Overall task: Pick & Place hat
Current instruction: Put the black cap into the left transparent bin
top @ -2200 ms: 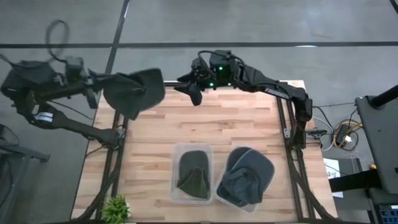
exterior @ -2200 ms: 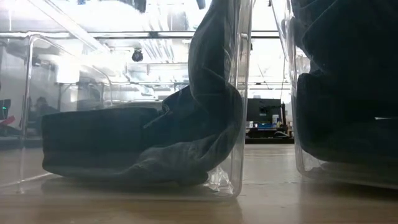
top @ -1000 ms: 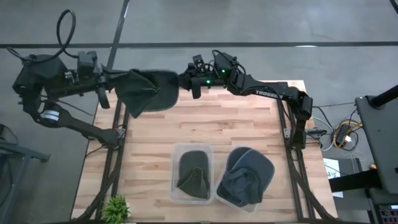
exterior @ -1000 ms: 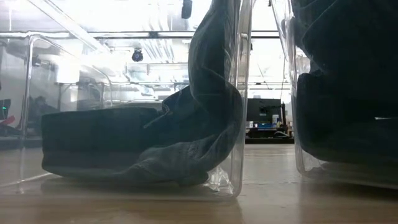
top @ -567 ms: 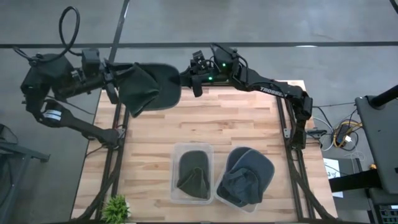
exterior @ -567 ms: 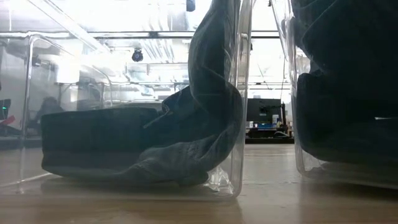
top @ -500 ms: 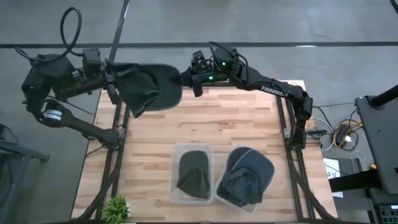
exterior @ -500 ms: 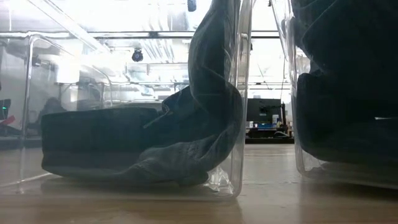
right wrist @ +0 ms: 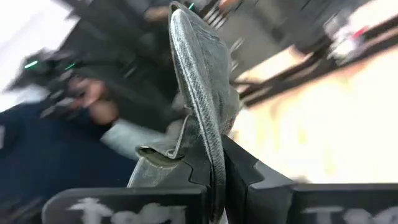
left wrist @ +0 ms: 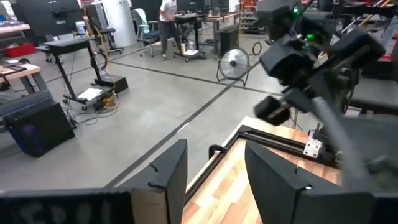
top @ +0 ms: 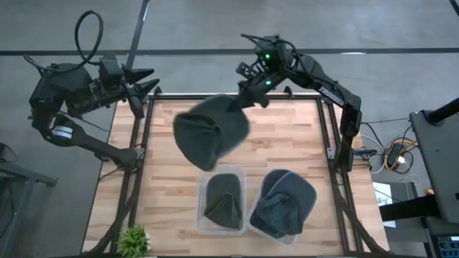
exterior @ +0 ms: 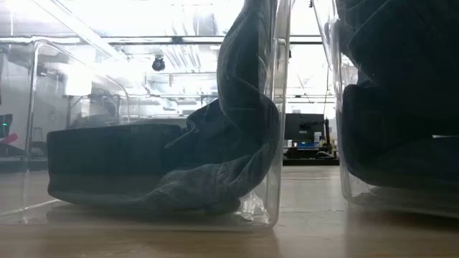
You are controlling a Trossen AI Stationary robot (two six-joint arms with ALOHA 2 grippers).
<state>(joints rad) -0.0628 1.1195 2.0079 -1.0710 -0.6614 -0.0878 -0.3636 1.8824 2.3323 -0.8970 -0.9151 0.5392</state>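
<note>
A dark grey hat [top: 211, 136] hangs over the far middle of the table, below my right gripper [top: 248, 97], which is shut on it. In the right wrist view the hat's thin edge [right wrist: 200, 74] rises from between the fingers of that gripper [right wrist: 214, 180]. My left gripper [top: 147, 81] stands open beyond the table's far left corner with nothing between its fingers [left wrist: 214, 168]. Two clear bins at the near edge each hold a dark hat, the left bin [top: 222, 204] and the right bin [top: 283, 204]. My right gripper pinches a thin stitched edge of the hat [right wrist: 214, 149] between its two fingers. The rest of the hat [top: 208, 140] hangs below and to the left of the fingers. It is clear of the table.
The low view looks through the left bin's wall [exterior: 276, 107] at a crumpled hat [exterior: 165, 168] inside, with the right bin [exterior: 387, 107] beside it. A small green plant [top: 133, 239] stands at the near left corner. Bare wood lies along the table's left and right sides.
My left gripper has opened and let go of the hat. My right gripper has shut on the hat's edge and swung toward the table's right and near side. The hat has moved from the far left corner to over the table's far middle.
</note>
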